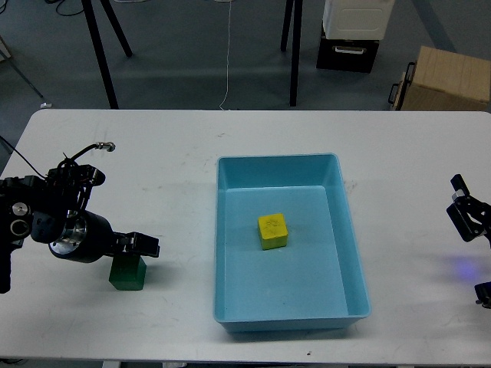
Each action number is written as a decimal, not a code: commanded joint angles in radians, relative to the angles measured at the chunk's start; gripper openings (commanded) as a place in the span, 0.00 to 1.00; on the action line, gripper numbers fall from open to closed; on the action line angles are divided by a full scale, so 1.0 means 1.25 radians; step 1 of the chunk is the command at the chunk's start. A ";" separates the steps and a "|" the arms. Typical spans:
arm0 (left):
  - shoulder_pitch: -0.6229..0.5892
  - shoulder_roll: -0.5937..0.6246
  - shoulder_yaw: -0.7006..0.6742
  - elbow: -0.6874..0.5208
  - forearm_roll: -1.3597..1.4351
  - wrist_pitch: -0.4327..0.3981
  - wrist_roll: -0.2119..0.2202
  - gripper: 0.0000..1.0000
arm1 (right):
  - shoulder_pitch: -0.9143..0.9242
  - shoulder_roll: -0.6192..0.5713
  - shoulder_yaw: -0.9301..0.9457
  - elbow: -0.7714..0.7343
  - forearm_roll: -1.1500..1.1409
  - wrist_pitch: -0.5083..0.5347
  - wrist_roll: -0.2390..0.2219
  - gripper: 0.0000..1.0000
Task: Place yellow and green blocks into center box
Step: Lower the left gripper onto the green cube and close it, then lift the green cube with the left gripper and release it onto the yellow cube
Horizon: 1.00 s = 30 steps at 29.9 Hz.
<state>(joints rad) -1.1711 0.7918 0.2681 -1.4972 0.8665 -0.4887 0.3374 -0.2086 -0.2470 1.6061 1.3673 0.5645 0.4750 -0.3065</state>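
Note:
The green block (126, 274) sits on the white table (169, 176) at the front left. My left gripper (143, 245) hovers just above the block's top and right edge, pointing right, with its fingers a little apart and nothing between them. The yellow block (273, 231) lies inside the light blue box (337, 230) at the table's center. My right gripper (468, 215) shows only in part at the right edge, far from both blocks; its fingers cannot be told apart.
Beyond the table's far edge stand black tripod legs (100, 54), a black and white case (351, 34) and a cardboard box (445, 77). A thin cable loops from my left arm (96, 147).

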 commanded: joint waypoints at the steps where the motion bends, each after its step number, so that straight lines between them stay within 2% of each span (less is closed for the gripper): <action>1: 0.004 0.005 0.003 0.000 0.001 0.000 0.000 1.00 | 0.000 0.000 0.000 -0.002 0.000 0.000 0.000 0.98; 16: 0.008 0.006 0.030 -0.001 0.005 0.000 0.001 0.99 | -0.001 -0.001 0.002 -0.009 0.000 0.009 0.000 0.98; 20: 0.021 0.014 0.028 -0.001 0.016 0.000 0.002 0.94 | -0.002 -0.001 0.002 -0.009 0.000 0.010 0.000 0.98; 23: 0.025 0.017 0.028 -0.004 0.049 0.000 0.002 0.71 | -0.002 -0.001 0.002 -0.009 0.000 0.010 0.000 0.98; 28: 0.032 0.035 0.028 -0.010 0.082 0.000 0.018 0.25 | -0.005 -0.001 0.004 -0.008 0.000 0.010 0.000 0.98; 30: 0.034 0.045 0.027 -0.012 0.091 0.000 0.023 0.13 | -0.005 -0.001 0.006 -0.008 0.000 0.010 0.000 0.98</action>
<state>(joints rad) -1.1316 0.8288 0.3035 -1.5078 0.9617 -0.4887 0.3546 -0.2140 -0.2486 1.6096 1.3570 0.5645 0.4879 -0.3064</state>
